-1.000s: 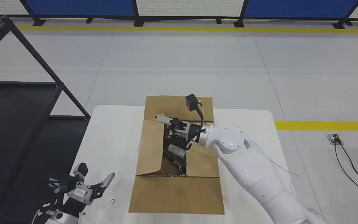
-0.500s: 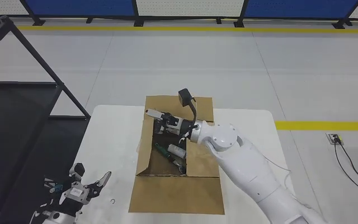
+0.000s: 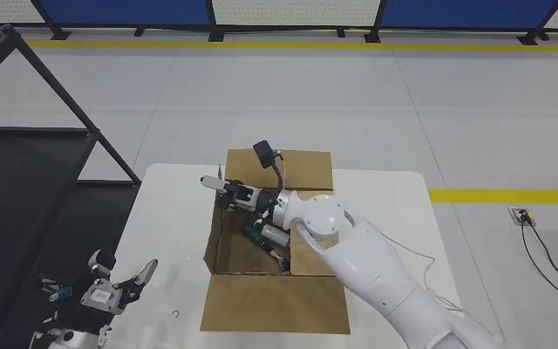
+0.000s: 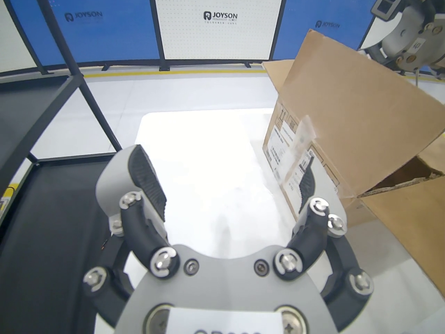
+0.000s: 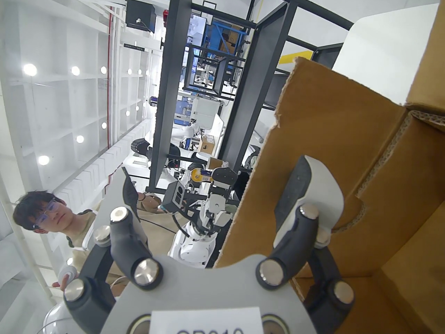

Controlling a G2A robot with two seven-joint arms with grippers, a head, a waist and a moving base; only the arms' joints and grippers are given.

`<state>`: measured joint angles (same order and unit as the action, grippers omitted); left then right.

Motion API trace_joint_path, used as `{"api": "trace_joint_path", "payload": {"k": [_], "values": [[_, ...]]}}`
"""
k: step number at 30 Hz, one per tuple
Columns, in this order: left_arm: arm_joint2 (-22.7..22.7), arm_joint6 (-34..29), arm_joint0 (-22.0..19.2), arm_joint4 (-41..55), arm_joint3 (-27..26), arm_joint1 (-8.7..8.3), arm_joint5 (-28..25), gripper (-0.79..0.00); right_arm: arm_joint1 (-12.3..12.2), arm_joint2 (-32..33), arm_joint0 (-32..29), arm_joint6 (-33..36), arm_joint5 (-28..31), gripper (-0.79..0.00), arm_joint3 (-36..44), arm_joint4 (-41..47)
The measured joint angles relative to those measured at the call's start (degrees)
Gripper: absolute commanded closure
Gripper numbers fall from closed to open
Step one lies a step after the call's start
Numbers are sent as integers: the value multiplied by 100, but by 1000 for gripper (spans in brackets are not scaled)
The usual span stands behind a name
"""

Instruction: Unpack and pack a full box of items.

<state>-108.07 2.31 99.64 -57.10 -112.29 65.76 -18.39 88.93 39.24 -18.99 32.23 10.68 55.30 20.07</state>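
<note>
Top view has the right arm (image 3: 349, 236) stretched across the box (image 3: 275, 304), end effector (image 5: 213, 172) apart, seemingly straddling its side flap (image 5: 313, 123).

- A robotics lab or test hall: a wide pale floor (image 3: 261, 87) marked with a yellow line (image 3: 261, 44).
- Blue and white partition panels (image 4: 215, 43) fence the work area.
- Black metal racks (image 5: 171, 71) and another white robot (image 5: 196, 241) stand behind.

Box (image 3: 275, 304) on the worktop (image 3: 174, 227), items (image 3: 266, 237) inside it, right tool (image 3: 212, 183) at its far-left corner — astride the left flap (image 3: 212, 253), left tool (image 3: 125, 263) over the worktop's near-left corner, rack (image 3: 52, 174) further left.
</note>
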Motion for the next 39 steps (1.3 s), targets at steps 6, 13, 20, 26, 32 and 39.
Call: {"api": "trace_joint_path", "payload": {"k": [6, 13, 20, 26, 32, 39], "values": [[-232, -196, 164, 738, 9, -6, -500, -785, 400, -432, 342, -84, 112, -785, -607, 56], [-233, -337, 202, 1031, -90, -4, -721, -785, 828, -687, 604, 108, 357, -785, -1371, 286], [-23, -445, -11, 1131, -78, 18, -363, -785, 1154, -804, 695, 396, 616, -785, -1884, 439], [217, -590, -121, 884, -86, 27, -219, -785, 1369, -789, 739, 522, 840, -785, -2312, 533], [463, -959, -409, 700, 132, 23, -20, -785, 1484, -650, 765, 813, 1242, -785, -2563, 681], [584, -1126, -609, 546, 356, 25, 246, -785, 1461, -398, 783, 1038, 1960, -785, -2599, 643]]}}
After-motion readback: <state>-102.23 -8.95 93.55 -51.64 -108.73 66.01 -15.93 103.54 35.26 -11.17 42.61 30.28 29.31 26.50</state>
